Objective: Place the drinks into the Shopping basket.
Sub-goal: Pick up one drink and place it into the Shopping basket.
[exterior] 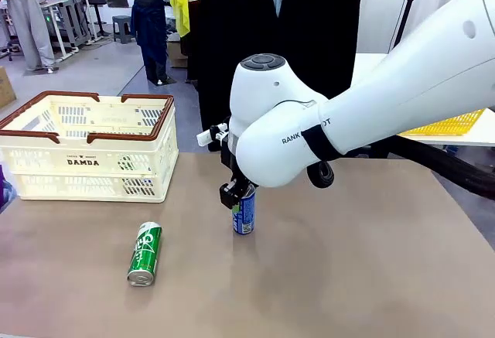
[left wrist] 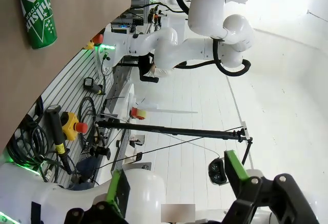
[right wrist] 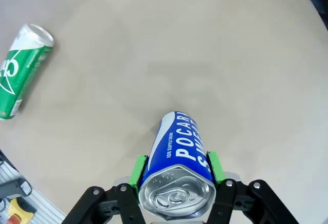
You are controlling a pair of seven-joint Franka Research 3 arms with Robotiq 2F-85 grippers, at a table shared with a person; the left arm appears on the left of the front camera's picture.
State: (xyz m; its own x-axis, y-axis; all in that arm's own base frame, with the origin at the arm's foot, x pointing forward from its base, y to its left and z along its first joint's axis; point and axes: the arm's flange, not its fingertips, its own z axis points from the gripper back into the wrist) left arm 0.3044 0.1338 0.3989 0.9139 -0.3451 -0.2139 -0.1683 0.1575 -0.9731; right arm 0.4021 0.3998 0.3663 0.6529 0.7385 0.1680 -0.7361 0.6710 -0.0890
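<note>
Blue slim metal can with white lettering and a silver top (exterior: 244, 214): upright near the middle of the tan table (exterior: 348, 276), base seemingly on the surface, well apart from the large cream-white slotted plastic crate with the dark brown rim (exterior: 46, 133) at the far left. Clamped just below its top between the green pads (right wrist: 137, 170) of the right gripper (exterior: 237, 192). Left gripper (left wrist: 177, 185) spread wide, holding nothing, well apart from both cans. Green slim metal can with white lettering (exterior: 145, 254) lying on its side in front of the crate, untouched.

Step in hand, by judgement: grasp on the first drink made, lift not yet evident. Next: open the right gripper and let go of the blue can, leaving it standing on the table. Then on to the lying green can, with a grip across its round side, mindful of rolling.
</note>
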